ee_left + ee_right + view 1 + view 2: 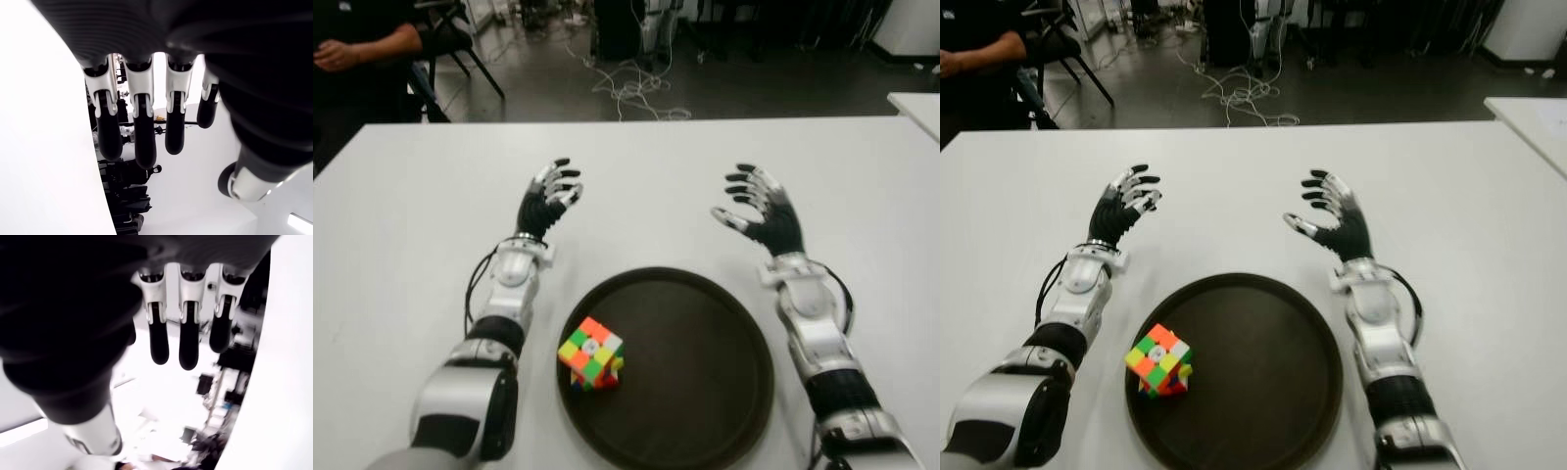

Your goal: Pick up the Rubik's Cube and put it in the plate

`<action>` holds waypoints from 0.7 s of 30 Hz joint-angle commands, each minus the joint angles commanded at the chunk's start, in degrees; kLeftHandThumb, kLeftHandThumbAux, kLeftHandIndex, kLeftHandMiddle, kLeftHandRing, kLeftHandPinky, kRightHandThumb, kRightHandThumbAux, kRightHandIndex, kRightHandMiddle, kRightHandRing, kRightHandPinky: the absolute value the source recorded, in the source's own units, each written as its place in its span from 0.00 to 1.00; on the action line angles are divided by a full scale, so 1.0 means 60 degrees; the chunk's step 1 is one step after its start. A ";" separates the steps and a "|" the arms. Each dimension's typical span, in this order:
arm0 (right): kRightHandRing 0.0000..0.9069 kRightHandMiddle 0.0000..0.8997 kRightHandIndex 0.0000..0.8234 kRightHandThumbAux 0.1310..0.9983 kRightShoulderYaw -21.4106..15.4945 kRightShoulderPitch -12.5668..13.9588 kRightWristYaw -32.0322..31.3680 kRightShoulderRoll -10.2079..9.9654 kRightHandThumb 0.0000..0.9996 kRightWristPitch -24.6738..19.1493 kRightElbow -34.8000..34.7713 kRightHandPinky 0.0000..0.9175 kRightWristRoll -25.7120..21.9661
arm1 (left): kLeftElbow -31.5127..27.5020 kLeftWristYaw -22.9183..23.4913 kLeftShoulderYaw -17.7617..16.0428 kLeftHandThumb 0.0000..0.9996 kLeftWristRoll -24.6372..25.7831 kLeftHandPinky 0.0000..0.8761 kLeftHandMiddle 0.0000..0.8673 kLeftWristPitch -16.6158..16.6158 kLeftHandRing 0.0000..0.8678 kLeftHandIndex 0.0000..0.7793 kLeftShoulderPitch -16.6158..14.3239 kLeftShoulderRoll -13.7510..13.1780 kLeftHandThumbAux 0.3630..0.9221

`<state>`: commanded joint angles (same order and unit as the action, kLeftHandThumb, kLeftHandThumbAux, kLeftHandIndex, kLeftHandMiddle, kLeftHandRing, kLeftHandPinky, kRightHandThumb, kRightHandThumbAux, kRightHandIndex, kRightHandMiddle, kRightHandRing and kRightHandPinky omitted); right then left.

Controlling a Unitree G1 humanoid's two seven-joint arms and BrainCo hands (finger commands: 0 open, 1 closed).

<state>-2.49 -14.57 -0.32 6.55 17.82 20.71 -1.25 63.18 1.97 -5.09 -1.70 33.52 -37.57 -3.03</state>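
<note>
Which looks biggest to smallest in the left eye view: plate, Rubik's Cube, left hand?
1. Plate, by far.
2 and 3. Rubik's Cube and left hand look about alike; the cube sits nearer the camera, so I won't rank them.

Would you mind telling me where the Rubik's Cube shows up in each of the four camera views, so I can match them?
Left eye view: the Rubik's Cube sits low, left of centre, at the left rim of the dark plate.
Right eye view: low and further left, at the same rim.
Left wrist view: not in it.
Right wrist view: not in it.
Shared landmark: the plate, in both eye views.
</note>
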 joint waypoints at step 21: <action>0.31 0.35 0.29 0.83 -0.0279 -0.0509 0.0548 -0.0031 0.14 -0.0404 0.1164 0.14 0.0390 | 0.0011 0.0042 0.0018 0.33 0.0017 0.43 0.33 -0.0032 0.38 0.25 0.0011 0.0017 0.56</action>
<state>-4.16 -17.63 2.97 6.37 15.40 27.69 1.09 63.25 2.22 -4.98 -1.60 33.33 -37.51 -2.93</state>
